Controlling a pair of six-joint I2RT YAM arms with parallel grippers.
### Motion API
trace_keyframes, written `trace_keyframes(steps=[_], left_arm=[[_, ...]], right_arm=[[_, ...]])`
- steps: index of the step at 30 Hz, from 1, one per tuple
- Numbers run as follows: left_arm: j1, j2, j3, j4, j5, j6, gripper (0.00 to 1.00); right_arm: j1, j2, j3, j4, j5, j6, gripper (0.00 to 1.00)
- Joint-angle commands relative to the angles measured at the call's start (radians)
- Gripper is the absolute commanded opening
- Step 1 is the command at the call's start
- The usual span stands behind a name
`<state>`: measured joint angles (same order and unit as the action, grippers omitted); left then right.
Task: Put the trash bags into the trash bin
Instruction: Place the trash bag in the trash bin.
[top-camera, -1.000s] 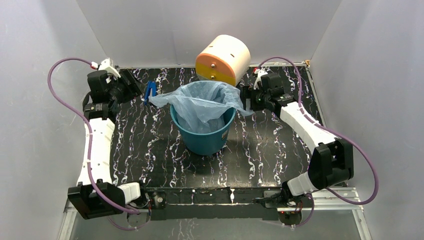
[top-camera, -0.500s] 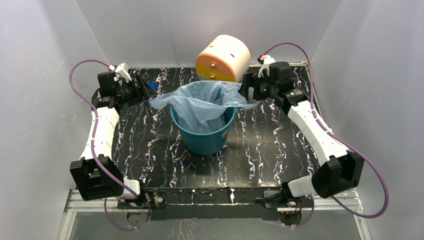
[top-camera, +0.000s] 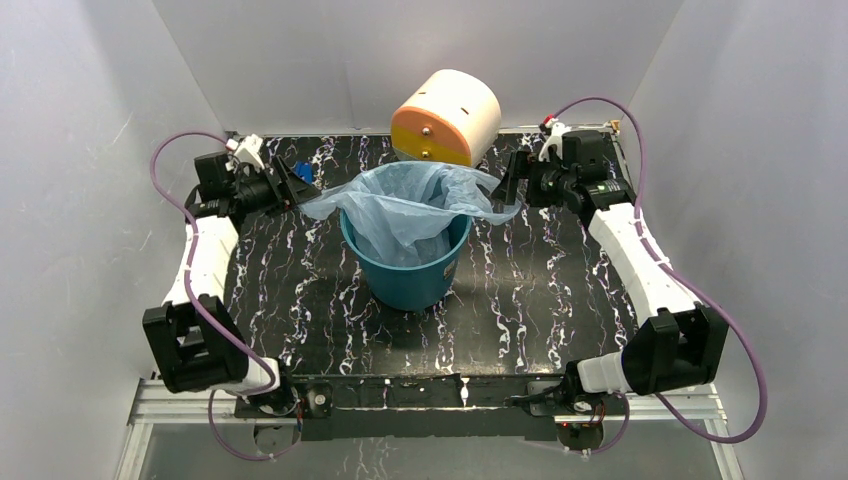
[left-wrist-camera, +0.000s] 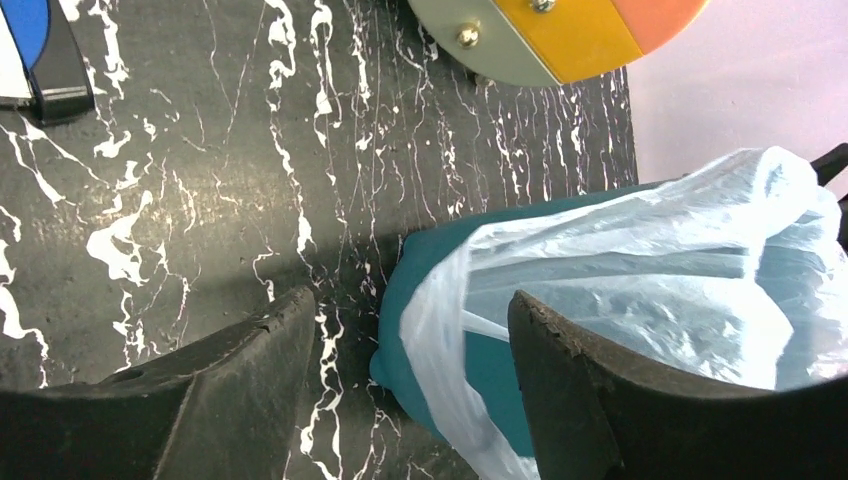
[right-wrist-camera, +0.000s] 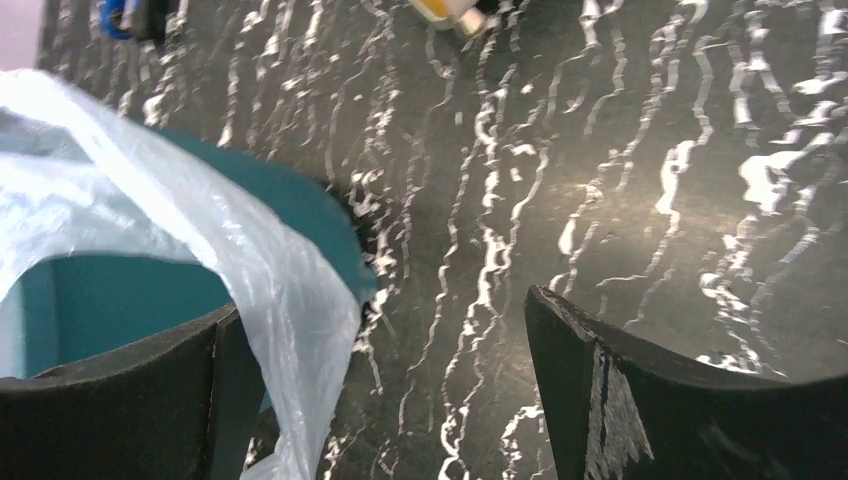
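Trash bag (top-camera: 405, 205): light blue and crinkly, it sits in the mouth of the trash bin, with its body sagging inside. Its top edge spreads over the rim, and loose flaps jut out to the left and right.
Trash bin (top-camera: 410, 280): teal and upright, near the middle of the dark marbled surface (top-camera: 530, 300).
Left claw (left-wrist-camera: 408, 310): released, jaws apart with the bag's left flap between them, not yet pinched. It hangs at the bag's left flap and points toward the bin.
Right claw (right-wrist-camera: 380, 310): released, jaws spread wide, near the right flap. In its wrist view a fold of the bag lies by the inner side of one finger, unpinched.
Drum (top-camera: 447, 117): cream and orange, on its side at the far edge, behind the bin.
Blue object (left-wrist-camera: 25, 25): on the surface beside the left claw; I cannot tell what it is.
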<state>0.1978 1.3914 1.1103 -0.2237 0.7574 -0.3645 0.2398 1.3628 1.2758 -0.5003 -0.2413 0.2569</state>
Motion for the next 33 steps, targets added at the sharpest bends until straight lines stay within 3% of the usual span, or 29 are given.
trace_keyframes(steps=[1, 4, 8, 11, 15, 25, 33], left_arm=[[0.015, 0.069, 0.072, -0.12, 0.105, 0.099, 0.67], [0.014, 0.074, 0.084, -0.18, 0.125, 0.156, 0.68], [0.014, 0.087, 0.046, -0.166, 0.159, 0.174, 0.68], [0.014, 0.118, 0.039, -0.161, 0.185, 0.179, 0.68], [0.014, 0.101, 0.033, -0.152, 0.19, 0.185, 0.64], [-0.005, 0.024, -0.176, 0.009, 0.083, 0.097, 0.55], [-0.007, 0.004, -0.243, 0.046, 0.059, 0.084, 0.54]], right_arm=[[-0.016, -0.026, 0.01, 0.089, -0.303, 0.016, 0.99], [-0.044, -0.009, 0.05, 0.067, -0.389, 0.015, 0.99], [-0.09, 0.033, 0.116, -0.07, -0.347, -0.043, 0.99], [-0.094, 0.047, 0.078, -0.105, -0.394, -0.07, 0.99], [-0.095, 0.055, -0.005, -0.051, -0.517, -0.059, 0.96], [-0.09, 0.238, -0.084, 0.01, -0.503, 0.02, 0.78], [-0.069, 0.328, -0.161, 0.076, -0.523, 0.048, 0.77]])
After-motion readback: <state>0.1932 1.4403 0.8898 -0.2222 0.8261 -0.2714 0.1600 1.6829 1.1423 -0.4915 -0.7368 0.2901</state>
